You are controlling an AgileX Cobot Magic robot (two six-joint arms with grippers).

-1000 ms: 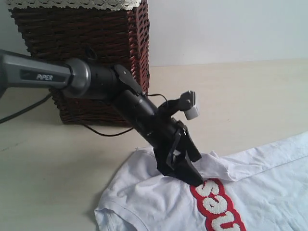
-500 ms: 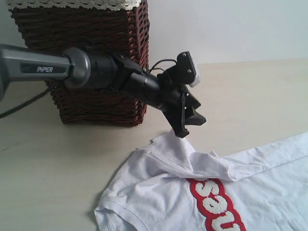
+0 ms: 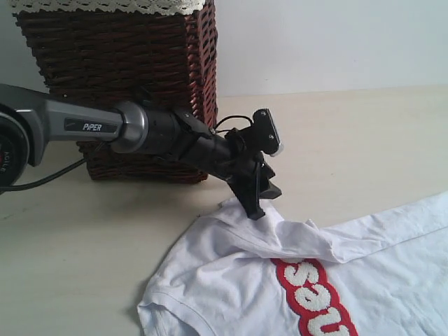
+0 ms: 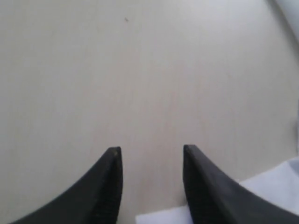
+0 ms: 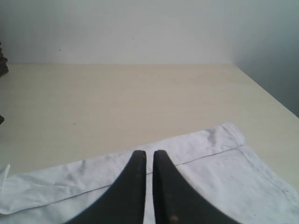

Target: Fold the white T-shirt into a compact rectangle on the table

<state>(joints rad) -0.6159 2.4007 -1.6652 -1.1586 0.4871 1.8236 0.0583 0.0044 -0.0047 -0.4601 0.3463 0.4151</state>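
White T-shirt (image 3: 224, 280) lies on the table (image 3: 84, 245), filling the 4 to 5 o'clock part of the exterior view and cut off by the frame's lower and right edges. It is flat for the most part, with one bunched, raised ridge along the edge facing 11 o'clock.

Going left to right in the exterior view: a brown wicker basket (image 3: 119, 77) with white lace edging (image 3: 105, 5) stands at 10 to 11 o'clock, well apart from the shirt. A dark cable (image 3: 49, 178) runs in front of it. The grey left arm (image 3: 77, 126) comes in from 9 o'clock and crosses the basket front. The left gripper (image 3: 262, 201) sits near centre, tilted down toward 5 o'clock, with its tips just over the shirt's raised corner. I cannot tell whether they touch it. A small wrist camera (image 3: 269, 136) is at its 12 o'clock.

In the left wrist view the left gripper's fingers (image 4: 100, 191) stand moderately apart with bare table between the tips. No cloth is pinched, and a white shirt edge shows near their base.

Red-outlined fuzzy lettering (image 3: 315, 297) is on the chest at 5 o'clock.

The right gripper (image 5: 149, 152) shows in the right wrist view only. Its fingers (image 5: 128, 191) are nearly together with just a thin slit, holding nothing. It hangs over the body of the shirt, with bare table and a pale wall (image 5: 117, 28) beyond.
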